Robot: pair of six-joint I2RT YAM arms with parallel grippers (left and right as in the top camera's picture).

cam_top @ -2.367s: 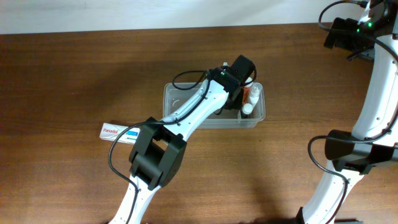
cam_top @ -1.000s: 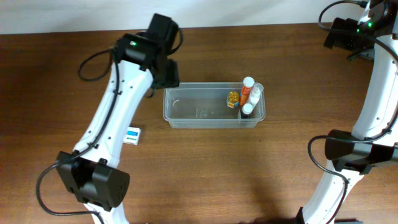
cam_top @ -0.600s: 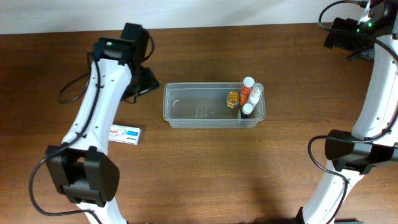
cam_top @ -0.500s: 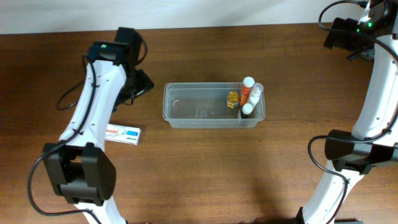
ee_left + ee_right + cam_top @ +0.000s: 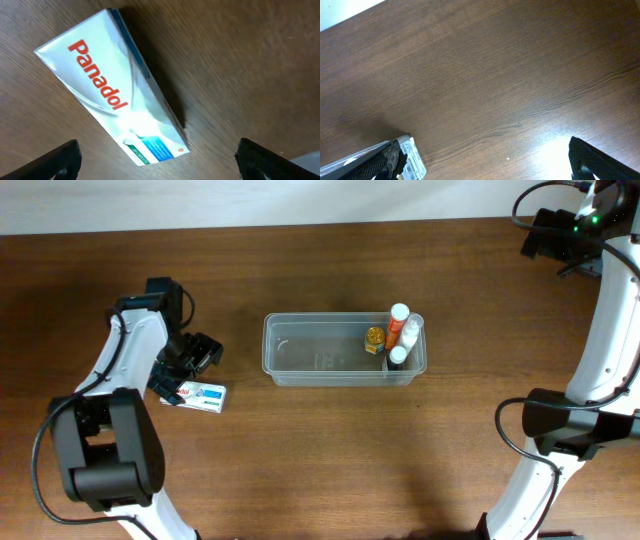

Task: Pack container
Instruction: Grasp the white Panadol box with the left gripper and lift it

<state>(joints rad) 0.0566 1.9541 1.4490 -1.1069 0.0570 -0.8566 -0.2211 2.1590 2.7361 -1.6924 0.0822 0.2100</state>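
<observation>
The clear plastic container (image 5: 318,318) stands mid-table, with three small bottles (image 5: 398,326) and an orange-topped jar (image 5: 375,336) upright at its right end. To its left, a white-and-blue Panadol box (image 5: 202,395) lies flat on the wood. My left gripper (image 5: 187,372) hovers open just above that box. The left wrist view has the box (image 5: 112,92) ahead of the gripper (image 5: 160,167), apart from both fingertips (image 5: 60,160). At the far right corner my right gripper (image 5: 538,238) stands open over bare wood (image 5: 490,165).
The left half of the container is bare. A black cable loops from the left arm (image 5: 130,345). The right arm's base (image 5: 560,430) stands at the front edge. In the right wrist view a corner of the container sits beside the left finger.
My left arm has swung away from the container, left and toward the front, and now hangs over the Panadol box; its jaws have widened. The right arm has not moved.
</observation>
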